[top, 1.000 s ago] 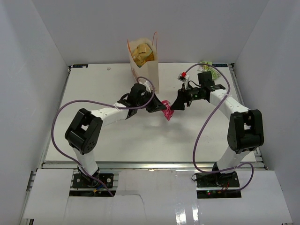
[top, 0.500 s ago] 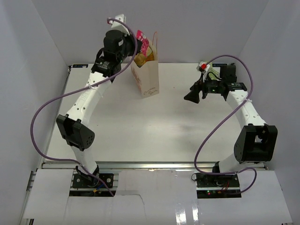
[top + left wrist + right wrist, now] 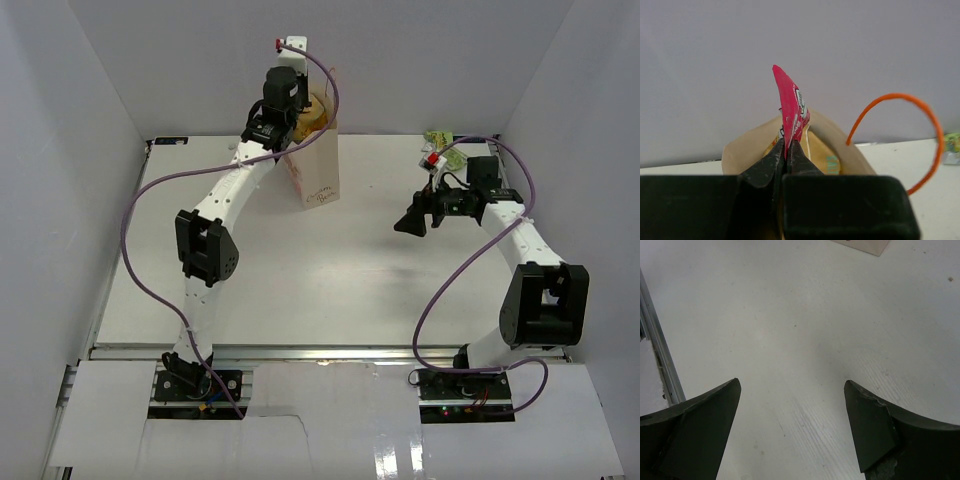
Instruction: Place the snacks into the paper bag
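The cream paper bag (image 3: 322, 172) stands upright at the back of the table, with the tan-yellow chip bag (image 3: 318, 112) showing in its mouth. My left gripper (image 3: 285, 130) is raised over the bag's open top. In the left wrist view it (image 3: 786, 146) is shut on a pink candy packet (image 3: 790, 110) that sticks up above the bag (image 3: 745, 152), beside the chip bag (image 3: 824, 156) and an orange handle (image 3: 920, 107). My right gripper (image 3: 410, 222) hangs over bare table at the right, open (image 3: 792, 385) with nothing between its fingers. A light green packet (image 3: 440, 138) lies at the back right.
White walls close in the table (image 3: 300, 270) on three sides. A purple cable loops from each arm. A corner of the paper bag (image 3: 865, 244) shows at the top of the right wrist view. A metal rail (image 3: 660, 360) runs along the table edge.
The left arm has lifted the pink packet from mid-table up to the bag's mouth. The right gripper has let go, opened wide and drawn back to the right.
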